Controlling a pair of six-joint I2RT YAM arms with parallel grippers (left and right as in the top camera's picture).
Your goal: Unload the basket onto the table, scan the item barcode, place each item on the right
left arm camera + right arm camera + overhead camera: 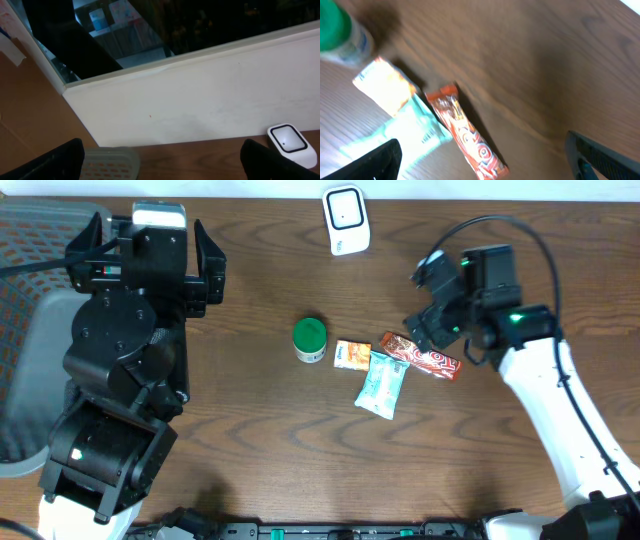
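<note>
Right wrist view, red bar (pixel 465 135) lettering blurred, barcode (pixel 427 136) on teal packet (pixel 402 135)

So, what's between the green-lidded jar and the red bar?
The orange packet, then the top end of the pale blue pouch, seen in the overhead view.

Straight ahead of the left jaws I see a white wall (pixel 200 100), with a dark window (pixel 210 20) above it. A brown board (pixel 25 120) stands to their left. Under them is a dark wood-grain table (pixel 260 430). A grey plastic basket sits at the lower left.
</note>
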